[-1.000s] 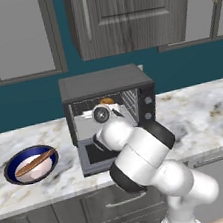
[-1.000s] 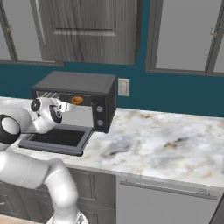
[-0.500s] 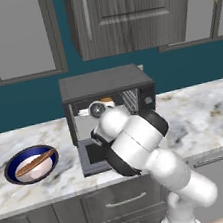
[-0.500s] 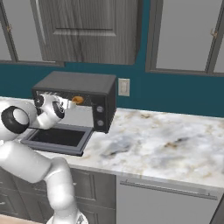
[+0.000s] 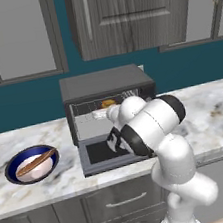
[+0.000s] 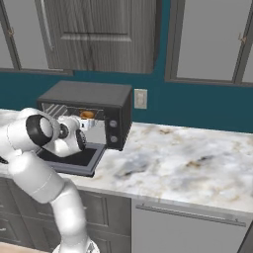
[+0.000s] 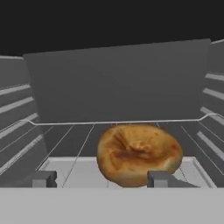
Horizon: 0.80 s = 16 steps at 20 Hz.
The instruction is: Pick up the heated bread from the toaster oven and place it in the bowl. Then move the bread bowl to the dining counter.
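one golden-brown bun (image 7: pixel 139 154) lies on the wire rack (image 7: pixel 131 131) inside the toaster oven (image 5: pixel 110 114), a little right of the middle of the cavity as the hand view shows it. no brand, label or readable writing shows on the oven, the cabinets or the wall.

around it: the oven stands on a narrow marble worktop (image 6: pixel 188 163) against a teal wall (image 6: pixel 197 106), its drop-down door (image 5: pixel 102 155) lying flat and open toward the near edge. round knobs (image 6: pixel 113 131) sit on its right panel, and a pale wall socket (image 6: pixel 141 98) is on the wall just right of the oven. grey wall cabinets (image 5: pixel 119 16) hang above, grey drawer fronts (image 5: pixel 98 209) run below. well left of the oven on the worktop sits the bowl (image 5: pixel 32 164), dark blue inside with a pale bottom, with a long thin brown baguette stick (image 5: pixel 36 162) lying across it.

the white arm (image 5: pixel 159 131) reaches over the open door and into the oven mouth, hiding much of the opening in the left base view. nothing lies between the fingertips and the bun.

the bun is round, flattish and puffy, golden at the edges with a darker, creased, toasted patch on top.

the gripper (image 7: pixel 99 179) is low in front of the bun, its two dark fingertips (image 7: pixel 43 178) wide apart; the right one stands just before the bun's near edge and the left one is well clear of it on the left. the jaws are spread and hold nothing; whether the right tip touches the bun i cannot tell.
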{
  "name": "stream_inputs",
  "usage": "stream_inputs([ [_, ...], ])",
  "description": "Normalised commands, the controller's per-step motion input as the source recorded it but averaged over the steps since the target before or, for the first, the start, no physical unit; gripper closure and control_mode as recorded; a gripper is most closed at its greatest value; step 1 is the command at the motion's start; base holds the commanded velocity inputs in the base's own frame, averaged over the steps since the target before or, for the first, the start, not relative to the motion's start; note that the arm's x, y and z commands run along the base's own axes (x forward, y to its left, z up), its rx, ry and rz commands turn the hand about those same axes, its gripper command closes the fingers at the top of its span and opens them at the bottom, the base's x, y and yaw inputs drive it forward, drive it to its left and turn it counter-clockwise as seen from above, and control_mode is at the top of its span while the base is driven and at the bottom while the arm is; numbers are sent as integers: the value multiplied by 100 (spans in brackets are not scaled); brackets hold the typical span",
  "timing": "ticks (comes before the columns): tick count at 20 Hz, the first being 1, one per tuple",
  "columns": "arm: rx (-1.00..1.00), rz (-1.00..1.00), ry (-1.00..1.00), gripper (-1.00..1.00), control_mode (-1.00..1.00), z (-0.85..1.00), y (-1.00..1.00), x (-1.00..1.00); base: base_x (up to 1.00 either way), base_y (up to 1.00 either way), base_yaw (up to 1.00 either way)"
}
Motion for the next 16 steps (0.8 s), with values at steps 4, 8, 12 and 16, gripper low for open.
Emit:
stream_inputs([
  [4,-6,0,18,-100,-100,-83,-75,-100,0,0,0],
  [8,-12,0,22,-100,-100,-93,-74,-100,0,0,0],
  [12,-13,0,22,-100,-100,-96,-77,-100,0,0,0],
  [16,-12,0,20,-100,-100,-96,-80,-100,0,0,0],
])
